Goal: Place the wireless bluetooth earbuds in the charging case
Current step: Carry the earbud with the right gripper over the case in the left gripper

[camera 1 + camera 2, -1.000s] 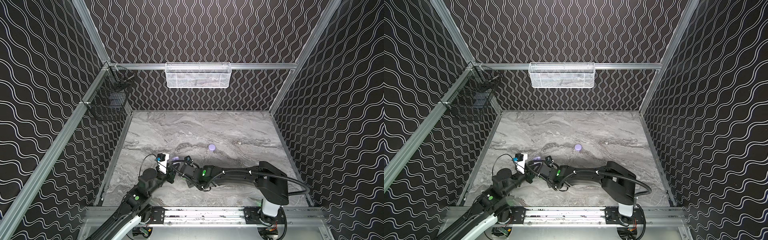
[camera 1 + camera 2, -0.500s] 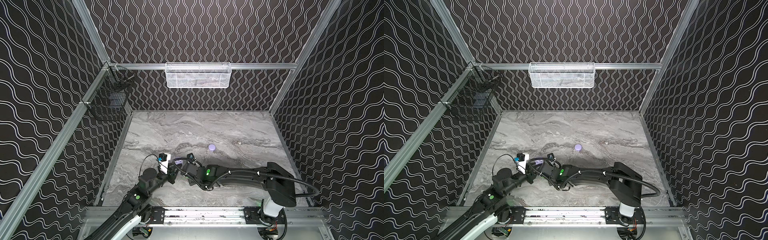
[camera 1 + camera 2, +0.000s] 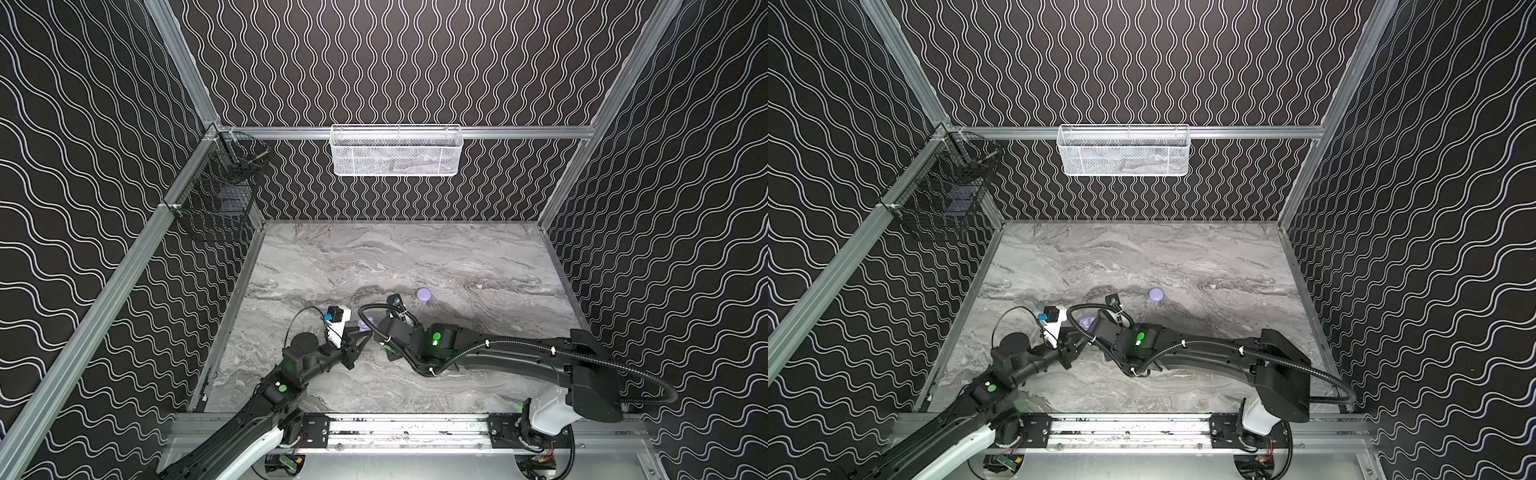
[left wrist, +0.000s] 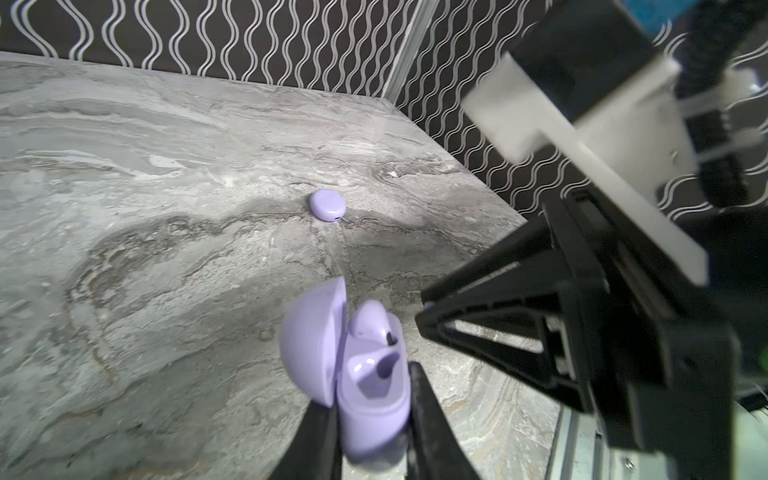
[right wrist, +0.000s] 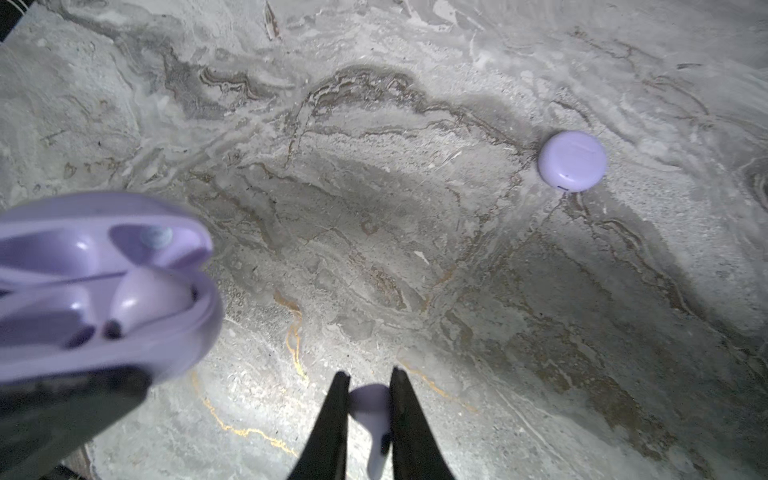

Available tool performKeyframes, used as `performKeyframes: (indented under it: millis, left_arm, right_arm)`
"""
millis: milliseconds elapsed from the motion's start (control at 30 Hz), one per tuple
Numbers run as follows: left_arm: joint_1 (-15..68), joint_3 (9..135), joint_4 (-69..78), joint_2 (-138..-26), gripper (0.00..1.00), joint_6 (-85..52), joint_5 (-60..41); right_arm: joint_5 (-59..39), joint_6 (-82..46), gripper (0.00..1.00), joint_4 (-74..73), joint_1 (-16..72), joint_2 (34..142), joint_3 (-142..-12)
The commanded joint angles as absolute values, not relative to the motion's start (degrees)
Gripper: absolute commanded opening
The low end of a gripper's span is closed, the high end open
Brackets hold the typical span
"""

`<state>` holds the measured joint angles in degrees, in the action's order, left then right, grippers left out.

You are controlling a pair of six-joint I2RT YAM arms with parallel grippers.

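Note:
My left gripper (image 4: 372,399) is shut on an open lavender charging case (image 4: 374,399), lid (image 4: 311,340) tipped back. One earbud (image 4: 372,320) sits in a socket; the socket beside it is empty. In both top views that case (image 3: 365,323) (image 3: 1087,322) hangs low over the table's front left. My right gripper (image 5: 368,376) is shut on a second lavender earbud (image 5: 370,411), stem toward the wrist. It hovers just right of the open case (image 5: 104,291), apart from it. The right gripper's finger (image 4: 457,316) shows beside the case in the left wrist view.
A second, closed lavender case (image 3: 423,294) (image 3: 1156,294) (image 5: 572,161) lies on the marble table (image 3: 457,257) behind the grippers. A white mesh basket (image 3: 397,151) hangs on the back wall and a black wire basket (image 3: 216,199) on the left wall.
Both grippers have drifted a little to the right, the right arm's elbow swinging furthest. Both grips stay the same.

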<state>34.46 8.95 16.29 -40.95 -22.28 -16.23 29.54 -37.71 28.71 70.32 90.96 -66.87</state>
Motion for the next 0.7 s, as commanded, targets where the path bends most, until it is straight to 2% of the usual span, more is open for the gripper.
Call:
performKeyframes:
  millis: [0, 367, 667]
  left_arm:
    - [34.32, 8.79, 21.01, -41.22, 0.15, -22.49, -18.58]
    - [34.35, 8.44, 24.1, -42.53, 0.15, -23.24, -21.61]
    - [34.3, 8.44, 26.19, -44.21, 0.15, -23.51, -23.11]
  right_arm:
    - [31.73, -37.71, 0.18, 28.09, 69.92, 89.16, -66.53]
    - [33.29, -35.57, 0.17, 27.13, 69.43, 86.42, -68.33]
    - [30.88, -30.78, 0.17, 19.43, 69.35, 82.25, -67.5]
